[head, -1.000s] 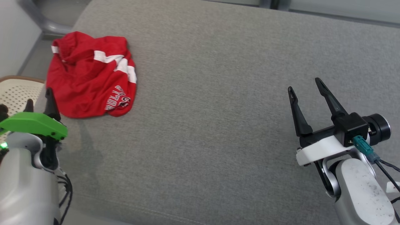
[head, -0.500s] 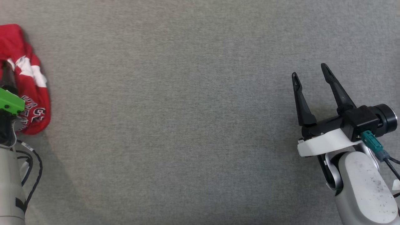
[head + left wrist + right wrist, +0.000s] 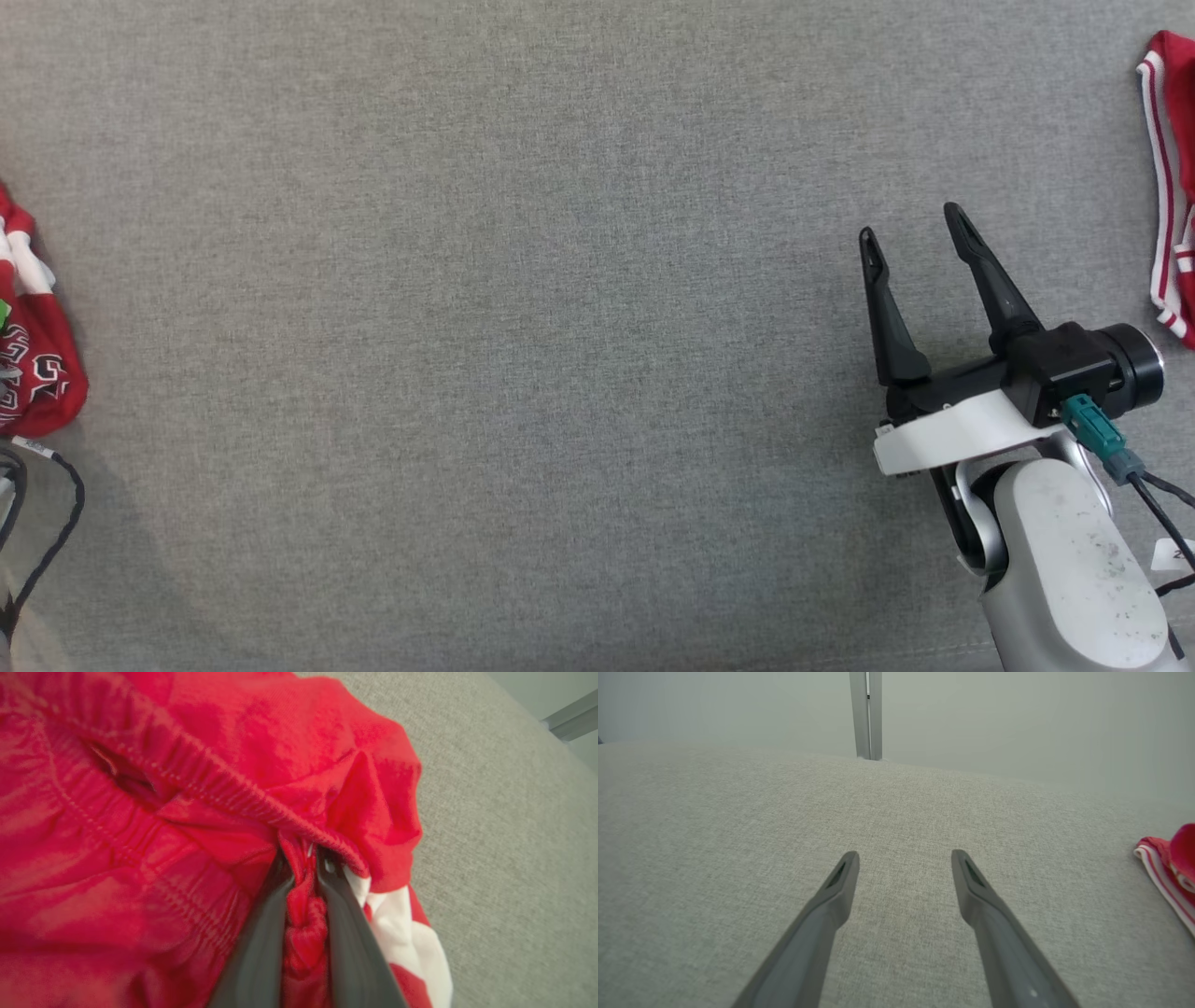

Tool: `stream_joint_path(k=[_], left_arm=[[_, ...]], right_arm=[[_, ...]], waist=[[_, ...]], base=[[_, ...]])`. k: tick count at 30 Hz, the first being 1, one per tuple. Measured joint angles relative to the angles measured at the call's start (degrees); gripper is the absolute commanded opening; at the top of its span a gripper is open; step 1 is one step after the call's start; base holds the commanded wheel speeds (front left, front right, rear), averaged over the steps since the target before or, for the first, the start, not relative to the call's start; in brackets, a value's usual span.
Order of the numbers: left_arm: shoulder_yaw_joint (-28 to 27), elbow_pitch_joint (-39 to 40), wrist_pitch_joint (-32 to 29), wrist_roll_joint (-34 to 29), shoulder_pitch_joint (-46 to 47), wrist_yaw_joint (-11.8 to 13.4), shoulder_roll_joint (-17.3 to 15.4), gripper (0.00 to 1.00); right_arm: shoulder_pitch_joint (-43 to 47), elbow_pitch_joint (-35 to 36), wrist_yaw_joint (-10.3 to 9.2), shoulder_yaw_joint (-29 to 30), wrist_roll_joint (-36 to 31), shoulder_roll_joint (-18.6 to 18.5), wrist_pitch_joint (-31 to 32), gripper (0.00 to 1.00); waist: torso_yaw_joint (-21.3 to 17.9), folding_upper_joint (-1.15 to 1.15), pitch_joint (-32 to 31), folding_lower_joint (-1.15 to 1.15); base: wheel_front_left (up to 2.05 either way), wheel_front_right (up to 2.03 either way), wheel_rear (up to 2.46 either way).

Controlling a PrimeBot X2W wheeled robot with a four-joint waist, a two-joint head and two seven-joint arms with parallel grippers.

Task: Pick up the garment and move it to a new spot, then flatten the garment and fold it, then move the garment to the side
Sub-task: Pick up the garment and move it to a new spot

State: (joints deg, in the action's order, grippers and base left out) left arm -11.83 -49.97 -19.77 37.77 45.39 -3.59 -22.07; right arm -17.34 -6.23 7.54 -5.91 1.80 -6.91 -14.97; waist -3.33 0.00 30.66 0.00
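My left jaws pinch a bunched fold of the red garment [image 3: 196,756]; my right jaws sit spread, idle. I'd lift high and slow so nothing drags.

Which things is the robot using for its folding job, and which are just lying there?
For the job:
- red garment, pinched in the left gripper
- grey fabric surface to work on

Just lying about:
- red-and-white striped cloth at the far right
- right gripper, open and empty
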Motion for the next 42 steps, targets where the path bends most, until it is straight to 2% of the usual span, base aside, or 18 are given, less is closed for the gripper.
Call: stream_joint_path(k=[8,15,20,27,31,37,40,42], left_arm=[[-1.1,9.3,-0.3,1.5,-5.5,-0.7,0.3,0.00],[-1.3,24.3,-4.3,2.5,-6.9,-0.1,-0.8,0.00],[0.1,36.3,-8.2,4.0,-7.4,0.6,0.2,0.00],[6.1,50.2,-12.6,6.1,-7.4,0.5,5.3,0.00],[10.7,54.5,-14.0,6.2,-7.8,0.2,8.7,0.00],[17.1,55.7,-12.4,6.1,-10.1,-0.5,14.4,0.00],[21.4,53.7,-9.4,2.9,-11.4,-1.3,15.8,0.00],[23.2,51.1,-7.4,4.5,-12.7,-1.5,17.6,0.00]], right_arm=[[0.1,-1.6,0.00,-0.8,1.4,1.5,0.0,1.00],[1.6,-2.5,0.00,-0.4,2.2,3.0,0.0,1.00],[2.5,-2.9,0.00,-0.2,2.9,3.7,0.0,1.00],[4.2,-2.7,0.00,2.3,3.1,3.9,-0.1,1.00],[4.8,-2.1,0.00,3.5,3.0,3.9,-0.1,1.00],[5.5,-1.5,0.00,4.1,2.6,4.0,-0.1,1.00],[5.7,-1.3,0.00,3.9,3.1,4.0,-0.1,1.00],[5.7,-1.1,0.00,3.9,3.7,4.0,-0.1,1.00]], waist=[[0.9,0.00,-6.1,0.01],[1.3,0.00,-12.3,0.00],[1.1,0.00,-16.6,0.00],[-1.2,0.00,-20.3,0.00],[-3.9,0.00,-21.2,0.00],[-9.0,0.00,-21.4,0.00],[-11.7,0.00,-21.1,0.00],[-13.3,0.00,-20.7,0.00]], base=[[0.00,0.00,0.00],[0.00,0.00,0.00],[0.00,0.00,0.00],[0.00,0.00,0.00],[0.00,0.00,0.00],[0.00,0.00,0.00],[0.00,0.00,0.00],[0.00,0.00,0.00]])
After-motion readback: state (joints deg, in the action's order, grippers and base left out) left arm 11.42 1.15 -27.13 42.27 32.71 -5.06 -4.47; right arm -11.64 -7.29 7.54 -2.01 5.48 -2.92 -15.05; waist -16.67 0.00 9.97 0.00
